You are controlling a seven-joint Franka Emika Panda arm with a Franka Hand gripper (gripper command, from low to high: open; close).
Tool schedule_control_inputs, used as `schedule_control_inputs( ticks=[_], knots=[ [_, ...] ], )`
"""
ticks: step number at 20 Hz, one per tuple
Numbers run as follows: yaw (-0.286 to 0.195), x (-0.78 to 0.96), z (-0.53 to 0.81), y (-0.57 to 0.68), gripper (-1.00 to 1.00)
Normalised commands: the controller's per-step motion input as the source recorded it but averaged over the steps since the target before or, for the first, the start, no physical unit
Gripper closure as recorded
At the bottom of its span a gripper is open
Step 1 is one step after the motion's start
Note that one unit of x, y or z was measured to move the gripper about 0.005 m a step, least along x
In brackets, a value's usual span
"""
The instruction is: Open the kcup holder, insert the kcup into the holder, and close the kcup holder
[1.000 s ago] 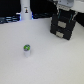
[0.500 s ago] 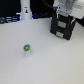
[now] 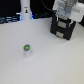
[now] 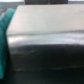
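The kcup [image 3: 27, 49], a small whitish pod with a green top, stands upright on the white table, well to the exterior view's left of the holder. The kcup holder [image 3: 62, 28] is a black boxy drawer unit at the back right; its drawer fronts look shut. My white gripper [image 3: 65, 12] hangs just above the holder's top and hides part of it. Its fingers are too blurred to tell whether they are open or shut. The wrist view shows the holder's light grey top [image 4: 50, 55] close up and blurred, with no fingers visible.
A tall white bottle-like object with a blue glow [image 3: 25, 10] stands at the back left. A dark strip [image 3: 10, 20] runs along the table's back edge. A teal patch [image 4: 4, 35] shows beside the holder in the wrist view.
My gripper has shifted slightly to the exterior view's left and down over the holder. The kcup and holder have not moved.
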Motion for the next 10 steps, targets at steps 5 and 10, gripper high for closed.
schedule_control_inputs(
  ticks=[5,10],
  knots=[
    [-0.004,0.12,0.0,-0.03,1.0],
    [-0.016,0.39,0.06,-0.08,1.0]
  ],
)
